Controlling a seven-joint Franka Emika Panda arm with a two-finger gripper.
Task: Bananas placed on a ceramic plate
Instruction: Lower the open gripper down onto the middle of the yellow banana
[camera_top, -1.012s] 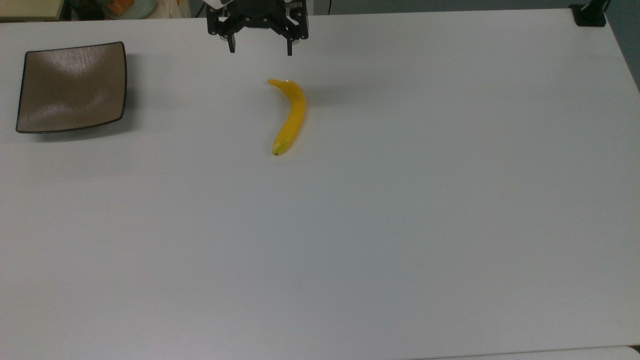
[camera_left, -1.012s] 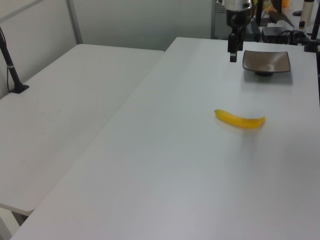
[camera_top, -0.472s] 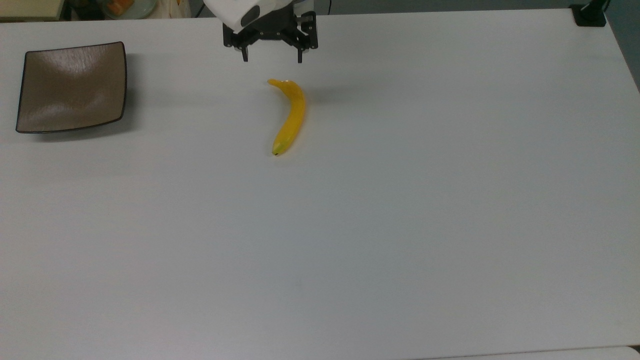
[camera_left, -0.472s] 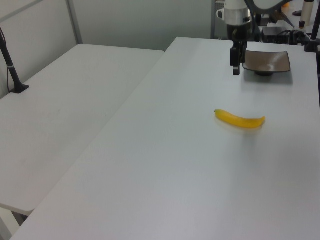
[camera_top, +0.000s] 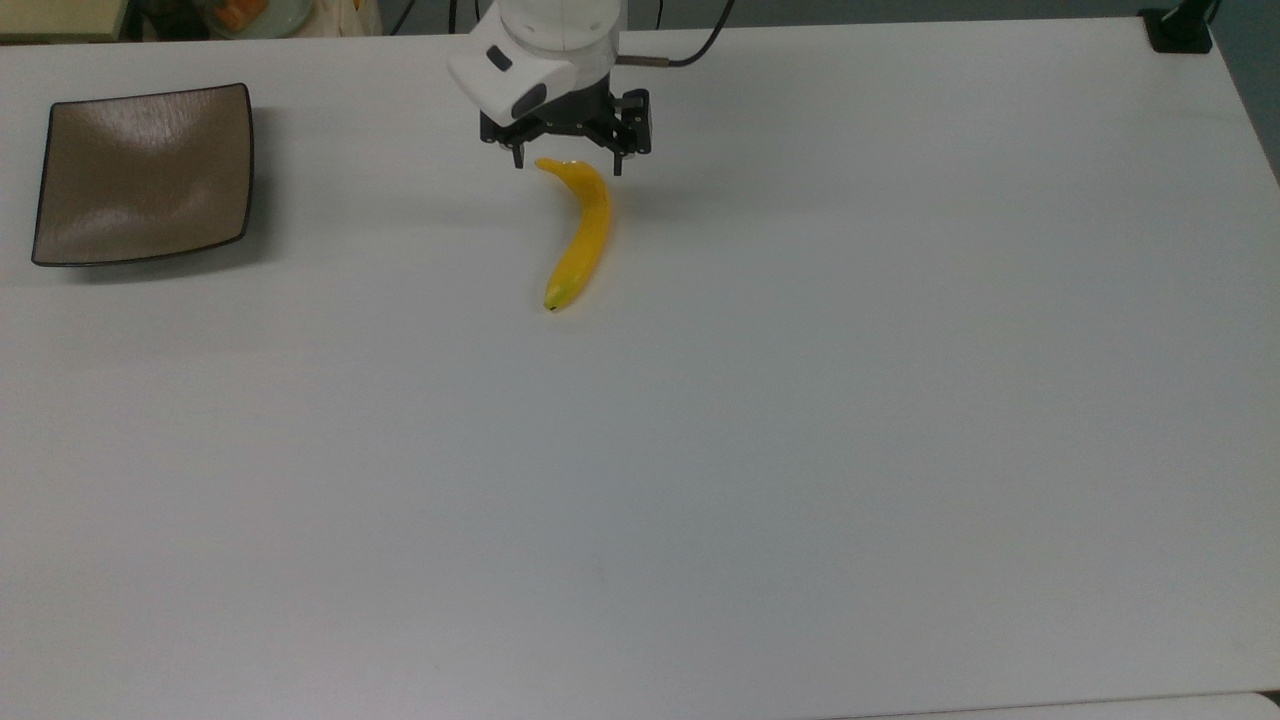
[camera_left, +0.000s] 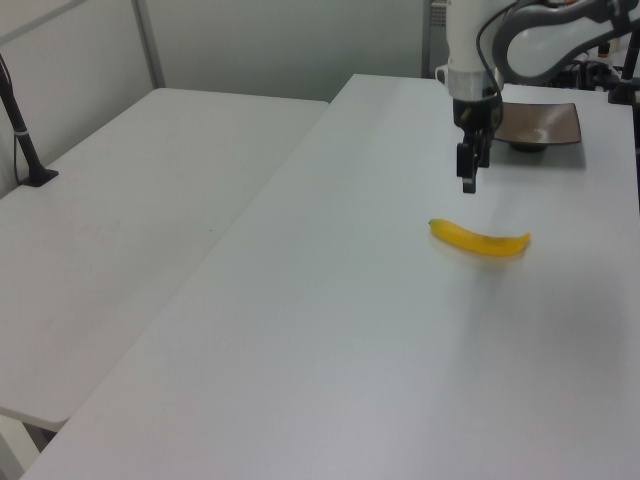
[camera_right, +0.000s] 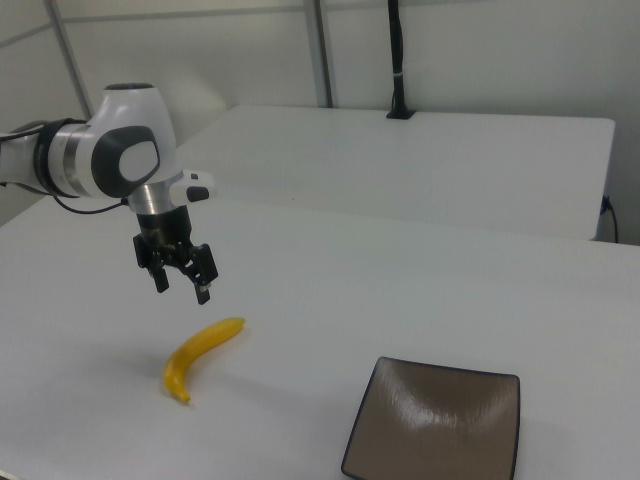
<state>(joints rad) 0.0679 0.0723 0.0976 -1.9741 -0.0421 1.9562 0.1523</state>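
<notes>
Gripper (camera_top: 567, 166) first: its two dark fingers are spread wide and hold nothing, hanging in the air above the table (camera_top: 800, 450) with no contact. From the top view the fingertips straddle the far, plain-yellow end of the banana (camera_top: 580, 233), one on each side; the right view shows the gripper (camera_right: 181, 287) clear above the fruit, tips pointing down. The white arm (camera_right: 110, 155) reaches in from the right view's left.

The ceramic plate (camera_top: 143, 174) is a square, glossy brown-grey dish with a thin dark rim and raised corners, sitting far off at the top view's left, well apart from the fruit.

The banana is one slender curved bright yellow piece lying flat on the white tabletop, its greenish, dark-tipped end toward the near side in the top view.
</notes>
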